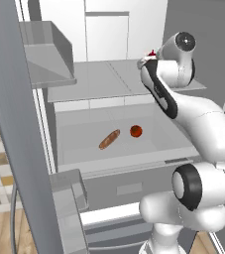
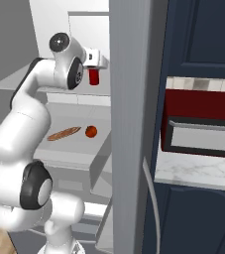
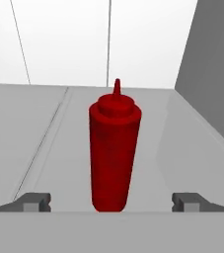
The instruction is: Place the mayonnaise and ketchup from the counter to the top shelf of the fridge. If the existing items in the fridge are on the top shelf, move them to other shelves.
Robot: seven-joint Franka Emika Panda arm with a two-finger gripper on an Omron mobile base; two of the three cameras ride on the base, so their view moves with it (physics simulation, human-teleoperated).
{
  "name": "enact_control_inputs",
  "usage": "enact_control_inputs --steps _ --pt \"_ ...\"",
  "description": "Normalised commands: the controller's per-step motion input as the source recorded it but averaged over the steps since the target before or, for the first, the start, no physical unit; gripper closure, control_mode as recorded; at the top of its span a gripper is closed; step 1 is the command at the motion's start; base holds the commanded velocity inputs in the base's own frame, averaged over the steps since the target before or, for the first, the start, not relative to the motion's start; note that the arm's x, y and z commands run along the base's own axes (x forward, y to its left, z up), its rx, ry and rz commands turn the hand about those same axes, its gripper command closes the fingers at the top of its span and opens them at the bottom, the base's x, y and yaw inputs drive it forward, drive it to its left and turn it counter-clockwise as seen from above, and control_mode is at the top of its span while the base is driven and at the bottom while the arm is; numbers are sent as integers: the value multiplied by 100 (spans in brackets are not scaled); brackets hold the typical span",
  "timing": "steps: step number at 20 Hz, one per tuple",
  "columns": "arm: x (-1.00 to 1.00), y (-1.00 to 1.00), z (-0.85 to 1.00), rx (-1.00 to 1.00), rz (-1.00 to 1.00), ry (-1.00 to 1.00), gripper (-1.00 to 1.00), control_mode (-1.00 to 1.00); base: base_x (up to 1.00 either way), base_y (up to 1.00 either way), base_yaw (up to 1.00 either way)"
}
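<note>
Gripper is spread wide, fingers clear either side of the ketchup standing upright on the top shelf. Pulling back crooked could clip and topple it.

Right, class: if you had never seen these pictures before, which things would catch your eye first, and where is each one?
The red ketchup stands upright on the top shelf of the fridge, between the open gripper's spread fingertips, which do not touch it. One shelf below lie a small red-orange fruit and, beside it but apart, a brown loaf. The big white arm reaches in from the front.
</note>
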Motion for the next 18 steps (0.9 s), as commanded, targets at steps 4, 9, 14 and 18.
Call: enact_control_inputs --steps 4,9,14,18 --pt "-100 11 25 1 0 -1 -100 -100 0 0 0" --pt "-100 26 31 5 0 0 -100 -100 0 0 0" --pt "-100 34 11 2 0 0 -100 -100 0 0 0" --pt "-100 29 0 2 0 0 -100 -100 0 0 0"
